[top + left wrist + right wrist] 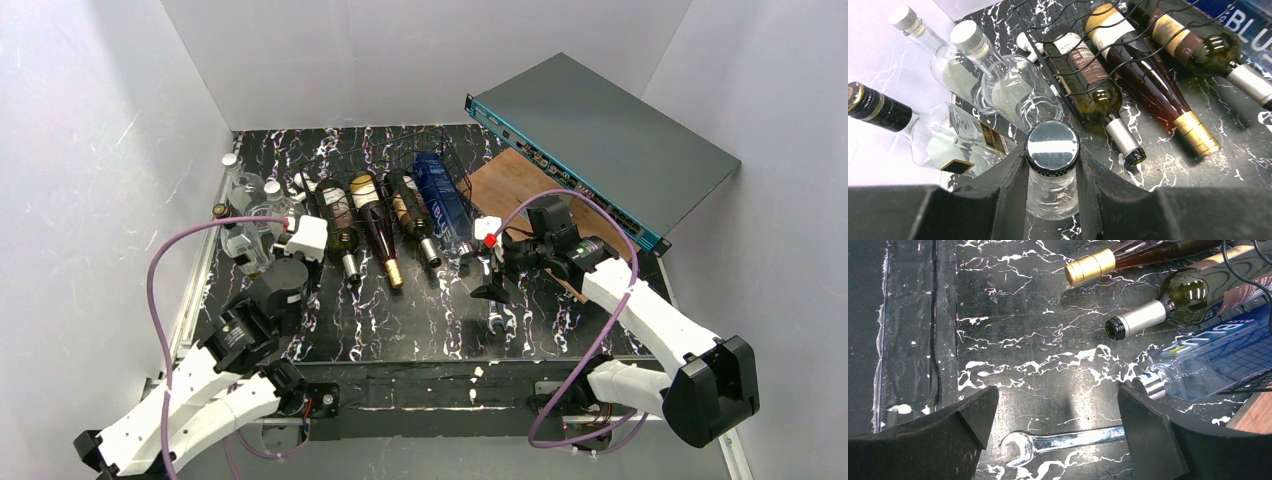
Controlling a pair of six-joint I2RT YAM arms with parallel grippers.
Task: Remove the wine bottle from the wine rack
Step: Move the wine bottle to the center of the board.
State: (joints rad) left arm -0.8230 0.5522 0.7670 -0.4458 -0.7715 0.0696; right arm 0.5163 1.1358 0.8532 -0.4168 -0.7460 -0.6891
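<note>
The wine rack (pixel 445 165) is a low black wire frame at the back of the table. Three wine bottles lie in it, necks toward me: a green one (pixel 1098 95), an amber one with a gold cap (pixel 1148 85) and a dark one (pixel 1198 47). A blue bottle (pixel 440 195) lies in the rightmost cradle. My left gripper (pixel 1053 165) is shut on the neck of an upright clear glass bottle (pixel 1053 192) with a silver cap, just left of the rack's front corner. My right gripper (pixel 1055 405) hangs open over the table in front of the blue bottle (pixel 1218 355).
Three more clear bottles (pixel 998 85) stand against the left wall. A silver wrench (pixel 1068 440) lies on the table under my right gripper. A flat grey box with a teal edge (pixel 600 140) and a wooden board (pixel 510 185) sit at the back right.
</note>
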